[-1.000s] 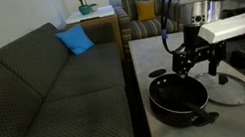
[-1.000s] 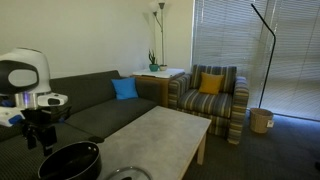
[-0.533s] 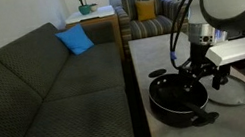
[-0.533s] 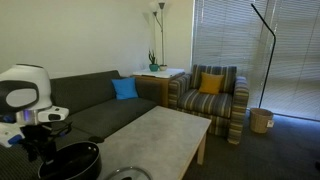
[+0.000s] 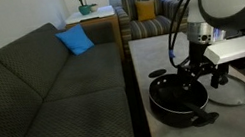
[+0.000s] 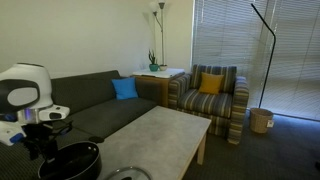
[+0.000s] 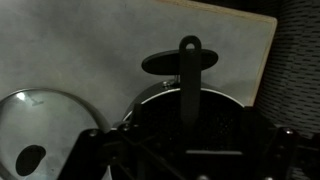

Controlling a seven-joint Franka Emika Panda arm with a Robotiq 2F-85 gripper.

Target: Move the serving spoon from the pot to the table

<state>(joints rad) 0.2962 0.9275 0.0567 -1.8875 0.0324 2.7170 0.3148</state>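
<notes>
**Gripper poised over the pot, spoon not yet grasped**

Exterior view, from beside the sofa. The gripper [image 5: 192,68] hangs over the pot [image 5: 174,100], which stands on the table [image 5: 150,51]. The fingers point down toward the pot's interior. At this size their spread is hard to read, and the arm's own bulk covers the far rim. A glass lid [image 5: 236,89] lies flat on the table just beside the pot, on the far side of the fingers from the sofa. The serving spoon's handle can be made out here.

Exterior view, from the table's end. The gripper [image 6: 40,148] sits just above the pot [image 6: 72,160]. The lower edge of the picture cuts off both the pot and the near part of the table [image 6: 165,130]. The fingertips merge with the dark pot, so their state cannot be read.

Wrist view. The fingers [image 7: 95,140] show as dark shapes at the two lower corners, spread well apart and pinching nothing. Between and ahead of them lies the serving spoon [image 7: 190,85]: its handle runs straight away from the fingers, out of the pot [image 7: 228,115] and over the far rim. Its bowl end is lost in the dark interior. A dark oval at that rim crosses the handle; what it is cannot be told. The lid [image 7: 40,125] lies to one side of the fingers, partly cut off.
</notes>
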